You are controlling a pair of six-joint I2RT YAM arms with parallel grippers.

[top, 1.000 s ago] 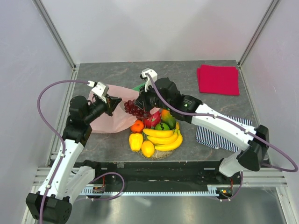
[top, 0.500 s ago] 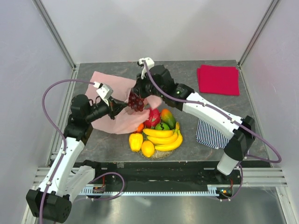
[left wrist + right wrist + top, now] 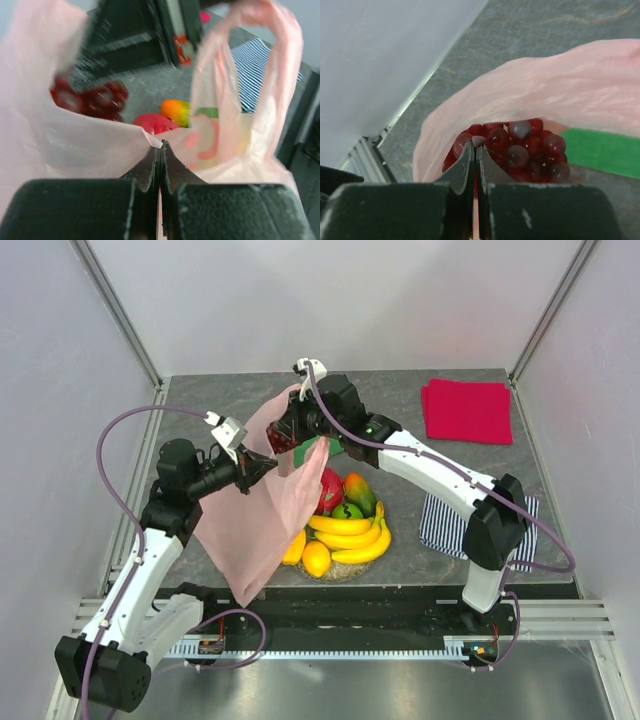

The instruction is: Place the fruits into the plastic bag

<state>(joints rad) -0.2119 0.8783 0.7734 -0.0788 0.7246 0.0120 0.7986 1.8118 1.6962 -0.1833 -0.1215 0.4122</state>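
My left gripper (image 3: 262,466) is shut on the rim of the pale pink plastic bag (image 3: 262,530), which hangs lifted above the table. In the left wrist view the jaws (image 3: 160,146) pinch the bag's edge, and one loop handle (image 3: 280,65) stands to the right. My right gripper (image 3: 290,436) is shut on the dark red grapes (image 3: 520,147) and holds them at the bag's mouth (image 3: 545,85). The other fruits lie on the plate (image 3: 347,567): banana bunch (image 3: 352,535), yellow piece (image 3: 316,559), mango (image 3: 360,492), red piece (image 3: 331,483).
A red folded cloth (image 3: 467,410) lies at the back right. A blue-striped cloth (image 3: 445,526) lies right of the plate, under the right arm. A green cloth (image 3: 605,150) lies behind the bag. Frame posts and white walls enclose the table.
My left gripper has kept the bag up off the table, so it now hangs open. My right gripper has carried the grapes toward the back to the bag's mouth.
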